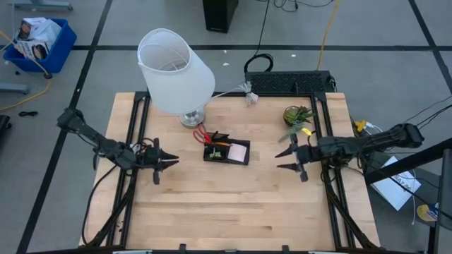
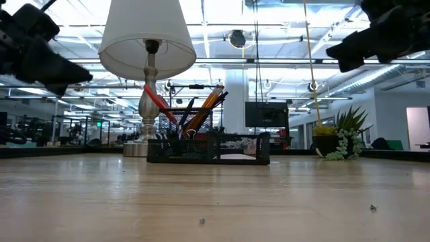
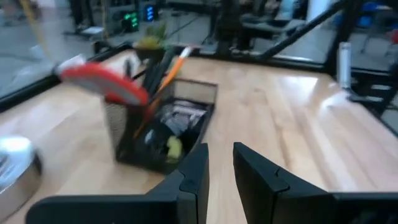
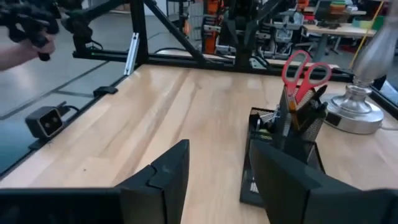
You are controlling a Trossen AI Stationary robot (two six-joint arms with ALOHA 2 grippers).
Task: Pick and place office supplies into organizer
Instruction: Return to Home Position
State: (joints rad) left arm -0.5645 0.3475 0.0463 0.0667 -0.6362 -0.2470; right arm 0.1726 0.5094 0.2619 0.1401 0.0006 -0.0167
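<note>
Evidently, left gripper (image 1: 171,163) and right gripper (image 1: 280,161) hung open, empty, flanking organizer (image 1: 227,153); homing needed only a clear withdrawal

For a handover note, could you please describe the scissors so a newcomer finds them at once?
Find the white-shaded lamp on the table; the black mesh organizer sits beside its base. The scissors stand in its tall cup, handles up: the only red loops among straight orange pencils.
</note>
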